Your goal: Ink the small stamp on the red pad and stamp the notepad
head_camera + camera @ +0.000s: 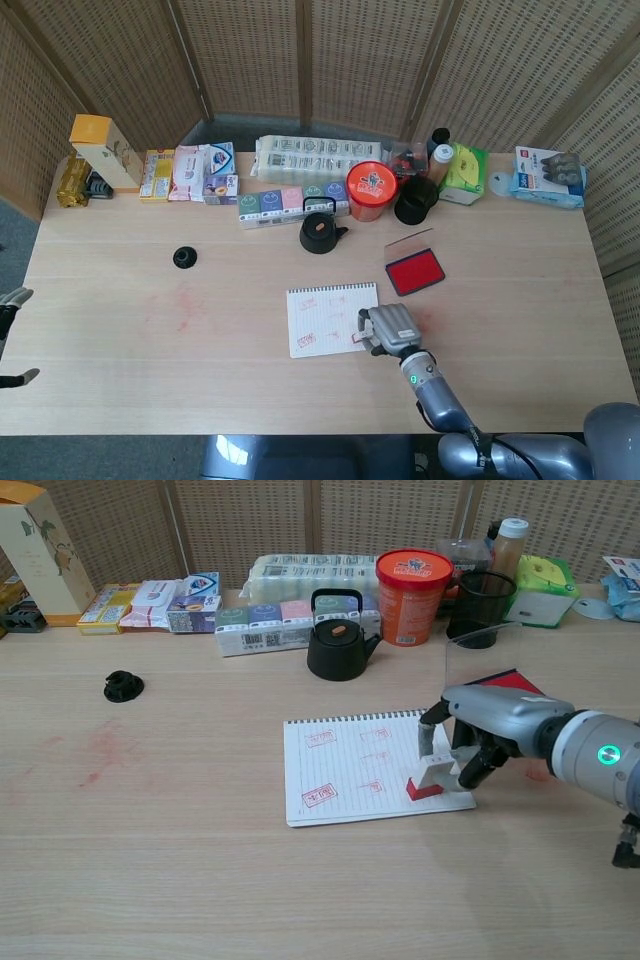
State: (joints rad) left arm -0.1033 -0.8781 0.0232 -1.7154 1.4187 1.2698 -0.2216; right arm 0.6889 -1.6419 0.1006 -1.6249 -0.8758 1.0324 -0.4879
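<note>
I'm holding the stamp (428, 776) in my right hand (480, 735), fingers curled round its white body, its red base sitting on the notepad (350, 775) at the pad's 4 o'clock corner. In the chest view the stamp is leaning a little, so I'm judging this as the pressing step: the ink is being put down on the page, or I'm just starting to rock it off. Several red marks are already showing on the lined sheet. The red pad (414, 271) is lying open at 1 o'clock from the notepad, near but apart from it, with the kettle (337, 637) further off at 12.

Next I'm expecting to lift straight up, keeping the base level so the print isn't smearing, and keeping the notepad from rising with it.

My left hand (10, 300) is only peeking in at the table's 9 o'clock edge; its fingers are spread open.
</note>
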